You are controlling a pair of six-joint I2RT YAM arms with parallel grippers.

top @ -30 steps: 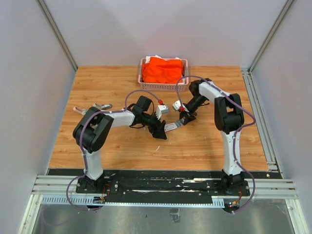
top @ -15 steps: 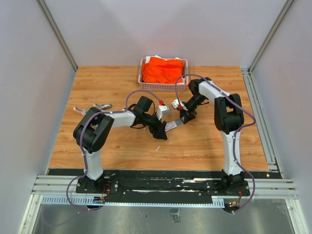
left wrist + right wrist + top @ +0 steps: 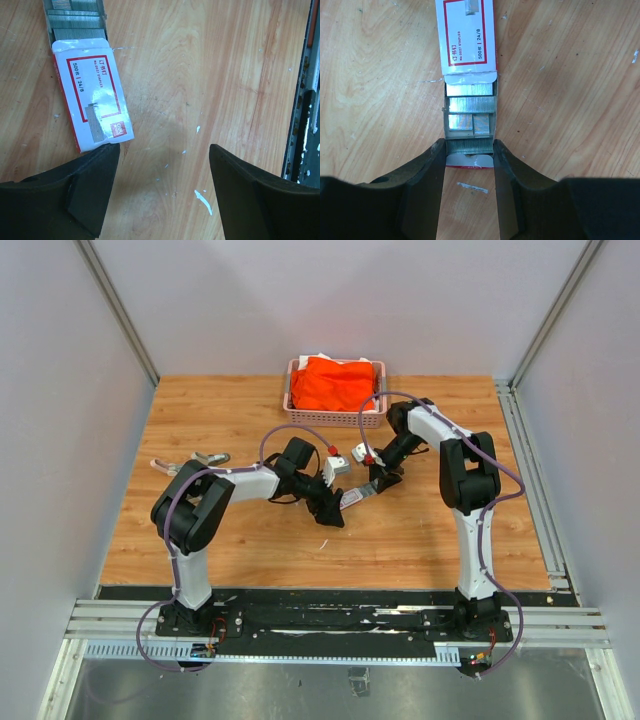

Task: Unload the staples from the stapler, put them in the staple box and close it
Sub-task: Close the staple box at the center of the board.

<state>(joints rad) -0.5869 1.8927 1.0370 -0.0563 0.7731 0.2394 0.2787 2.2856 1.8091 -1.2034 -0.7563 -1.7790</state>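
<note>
Near the middle of the table [image 3: 200,530], silvery staples [image 3: 470,105] lie in the open tray [image 3: 470,160] of a white red-labelled box [image 3: 468,35] — right claw [image 3: 469,150] pinching the tray's end, left claw [image 3: 165,150] open just beside the box.

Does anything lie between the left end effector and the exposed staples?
Yes. The white-and-red box sleeve lies flat directly between the open left end effector and the staples, which show uncovered just beyond its far end. One fingertip sits right at the sleeve's near corner.
</note>
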